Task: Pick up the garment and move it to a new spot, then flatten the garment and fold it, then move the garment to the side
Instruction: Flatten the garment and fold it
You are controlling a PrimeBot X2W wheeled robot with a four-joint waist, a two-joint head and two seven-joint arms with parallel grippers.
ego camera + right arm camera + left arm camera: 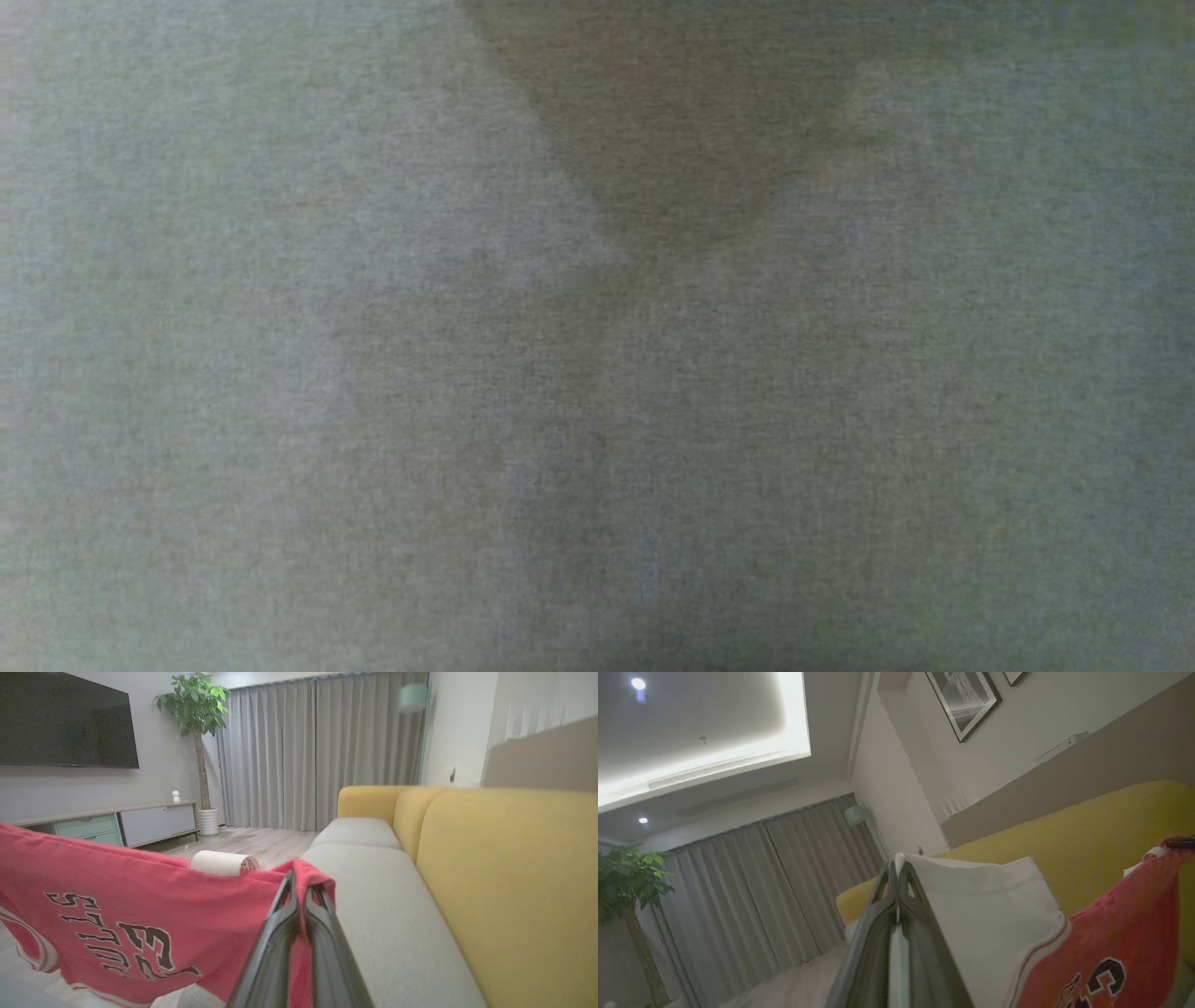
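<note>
While the red-and-white jersey [140,905] hangs clear of any surface beside a yellow sofa [504,882], the step in hand is judged to be the carry to a new spot. Shown closed, the left end effector [896,868] pinches a white panel of the jersey, and the right end effector [299,879] pinches a red edge, so the cloth spans between them. The head view gives a blurred grey weave [597,373] at close range, possibly the sofa's grey seat cushion [397,914], though this cannot be settled. The next move calls for lowering both grips together onto the cushion with the span taut, so the jersey lands spread for flattening.
</note>
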